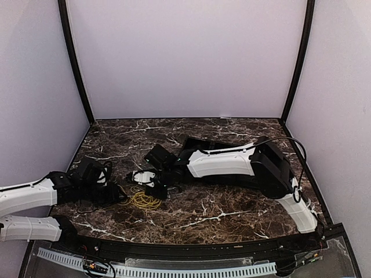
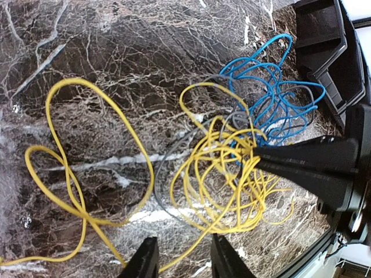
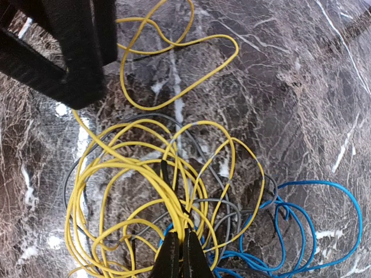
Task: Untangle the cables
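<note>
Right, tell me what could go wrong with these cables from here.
The right gripper is shut on several yellow cable strands where the grey cable and blue cable cross; pulling may tighten the tangle.
The left gripper is open, so nothing anchors the pile; it might drag along.
The blue cable lies near the black tray and could snag.

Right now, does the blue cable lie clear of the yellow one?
No, loops of the blue cable cross strands of the yellow cable beside the right gripper.
</note>
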You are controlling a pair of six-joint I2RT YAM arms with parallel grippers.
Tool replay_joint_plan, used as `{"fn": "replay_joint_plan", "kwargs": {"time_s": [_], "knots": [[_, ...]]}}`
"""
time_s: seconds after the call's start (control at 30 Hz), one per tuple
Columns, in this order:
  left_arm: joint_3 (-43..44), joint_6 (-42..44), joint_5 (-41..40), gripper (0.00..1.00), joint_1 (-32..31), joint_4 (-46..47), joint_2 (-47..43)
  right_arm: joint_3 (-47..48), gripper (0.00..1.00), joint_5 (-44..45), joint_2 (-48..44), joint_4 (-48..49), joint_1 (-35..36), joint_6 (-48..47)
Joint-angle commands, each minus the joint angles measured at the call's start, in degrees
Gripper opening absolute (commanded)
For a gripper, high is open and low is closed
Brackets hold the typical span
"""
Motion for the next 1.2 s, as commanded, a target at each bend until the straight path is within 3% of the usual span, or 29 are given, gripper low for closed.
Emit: {"fn": "replay_joint_plan", "kwargs": {"time_s": [0.0,0.23,0.33,0.43,0.57,0.7,0.87,1.17], "knots": [[-1.6,0.3,0.3,0.29,-0.1,3.6,1.3,-0.8,0.0,-2.3,-0.8,1.9,-1.6,3.4],[0.2,1.5,-1.0,0.25,-0.7,2.4,3.1,-0.9,0.0,-3.2,0.3,1.9,-1.8,4.1],[2.8,1.7,-5.9,0.26,-2.0,-1.8,-0.9,-0.5,0.0,-3.7,1.1,1.6,-2.0,4.7],[4.0,0.4,-9.6,0.35,-2.8,-2.6,-6.2,-0.5,0.0,-4.3,1.8,1.5,-2.3,5.4],[1.4,-3.9,-6.7,0.35,-3.8,-1.7,-11.3,0.0,0.0,-5.0,2.5,1.6,-3.0,7.1],[-1.4,-6.7,-4.0,0.26,-7.2,0.7,-10.2,0.8,0.0,-6.6,3.2,1.5,-3.6,8.7],[-3.4,-8.6,-2.7,0.23,-9.0,3.6,-6.8,1.6,0.0,-8.0,4.4,1.2,-4.2,10.1],[-6.9,-13.9,-1.7,0.33,-9.3,10.8,-1.2,1.4,0.0,-8.4,4.3,1.1,-4.2,10.3]]}}
